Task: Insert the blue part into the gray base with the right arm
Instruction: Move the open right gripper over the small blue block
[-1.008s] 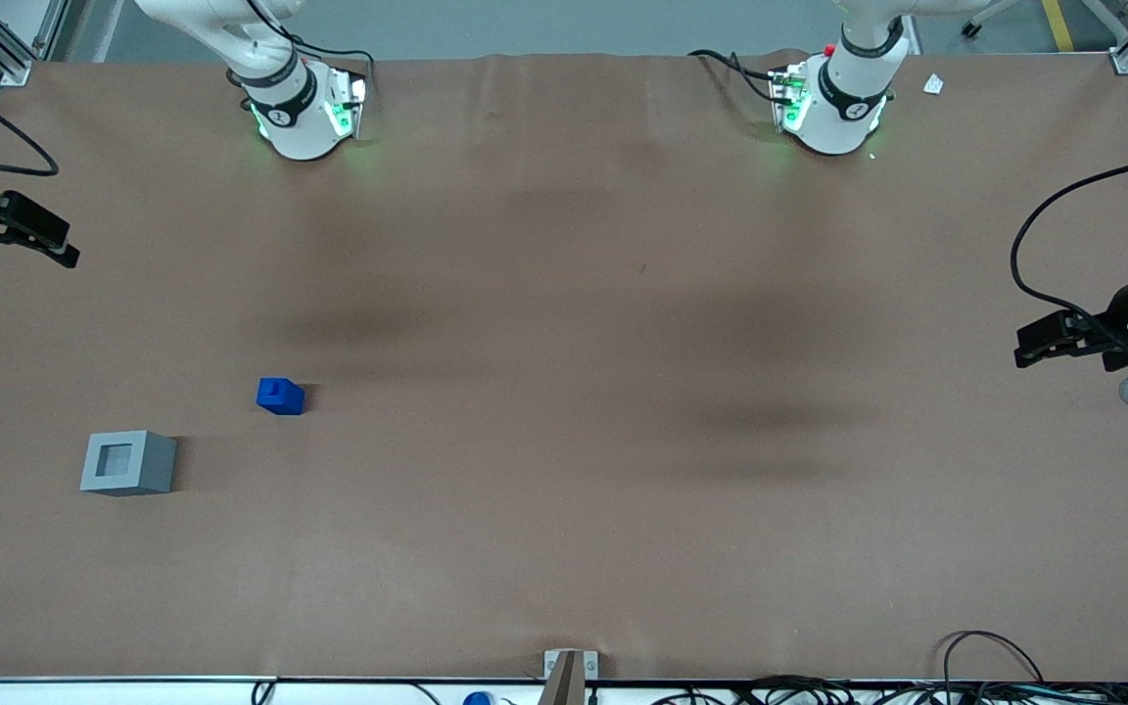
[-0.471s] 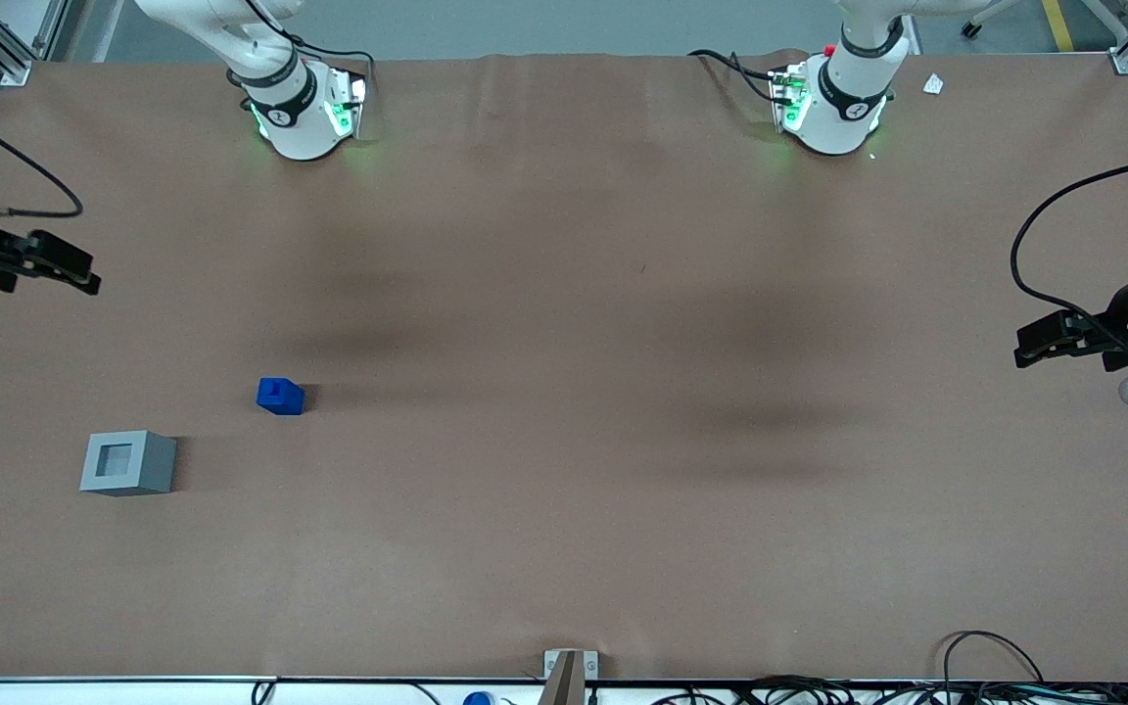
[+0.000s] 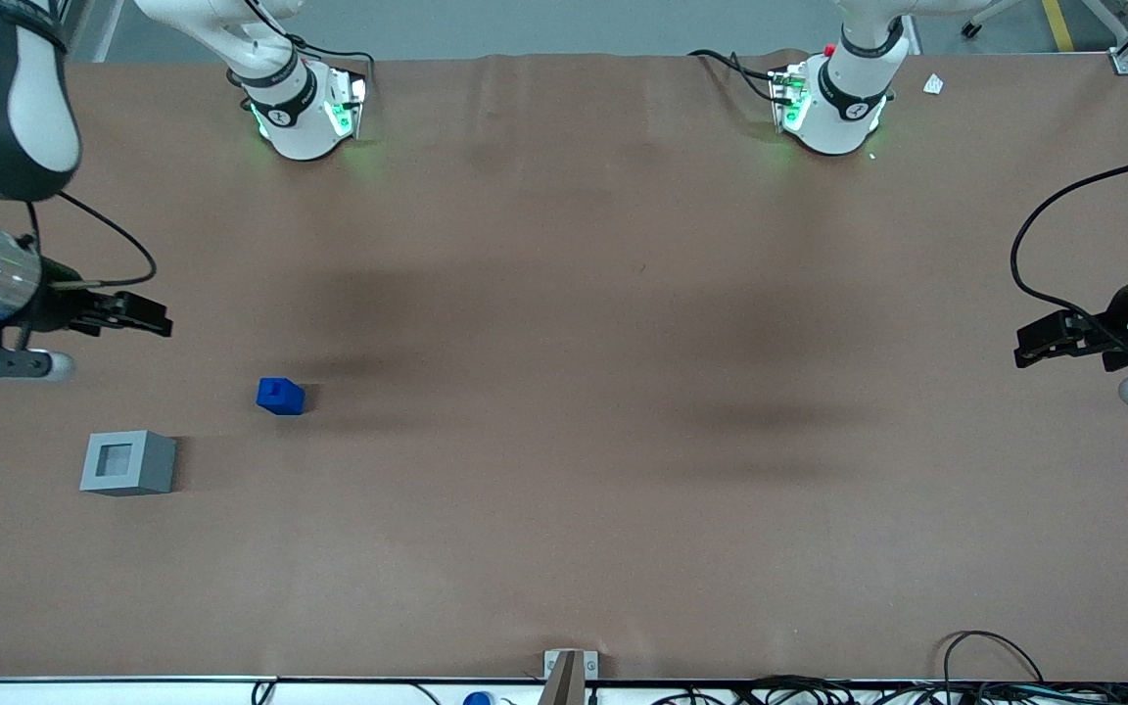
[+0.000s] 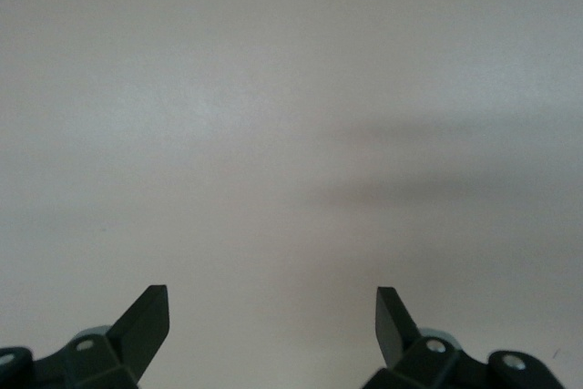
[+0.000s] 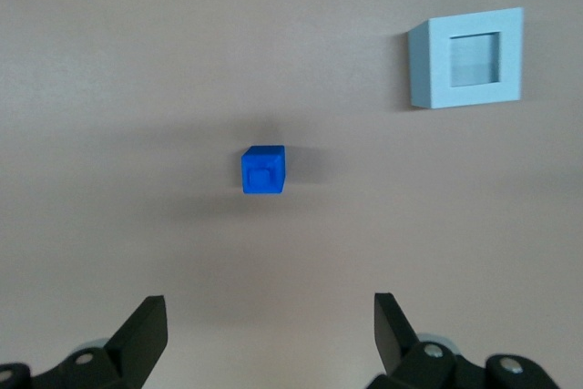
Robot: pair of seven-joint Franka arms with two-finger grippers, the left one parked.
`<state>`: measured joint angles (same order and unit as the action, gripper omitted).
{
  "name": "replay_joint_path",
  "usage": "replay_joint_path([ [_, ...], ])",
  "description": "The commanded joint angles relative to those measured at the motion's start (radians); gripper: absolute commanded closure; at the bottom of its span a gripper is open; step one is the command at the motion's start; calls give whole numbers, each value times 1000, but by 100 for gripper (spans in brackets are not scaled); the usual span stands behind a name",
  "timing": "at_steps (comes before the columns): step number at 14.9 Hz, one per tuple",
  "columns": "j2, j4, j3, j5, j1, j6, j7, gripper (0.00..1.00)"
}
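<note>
The blue part point(image 3: 280, 396) lies on the brown table with its stud up; it also shows in the right wrist view point(image 5: 263, 170). The gray base point(image 3: 127, 462) sits nearer the front camera than the blue part, recess up, and shows in the right wrist view point(image 5: 466, 58) too. My right gripper point(image 3: 148, 320) hangs above the table, farther from the front camera than the blue part and apart from it. In the right wrist view the gripper point(image 5: 271, 330) is open and empty, its jaws wide apart.
The working arm's base point(image 3: 305, 113) and the parked arm's base point(image 3: 833, 108) stand at the table's back edge. Cables point(image 3: 975, 666) lie at the front edge toward the parked arm's end. A small bracket point(image 3: 569, 666) sits mid front edge.
My right gripper has moved nearer the front camera and toward the blue part, with more of the arm entering the front view. The blue part and gray base have not moved.
</note>
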<state>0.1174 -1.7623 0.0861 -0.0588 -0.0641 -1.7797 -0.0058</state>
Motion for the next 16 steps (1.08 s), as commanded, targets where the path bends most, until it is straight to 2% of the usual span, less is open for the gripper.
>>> replay_joint_path([
  [1, -25, -80, 0, -10, -16, -63, 10, 0],
  [11, -19, -278, 0, -30, -45, -348, 9, 3],
  [16, -7, -325, -2, -32, -45, -432, 9, 13],
])
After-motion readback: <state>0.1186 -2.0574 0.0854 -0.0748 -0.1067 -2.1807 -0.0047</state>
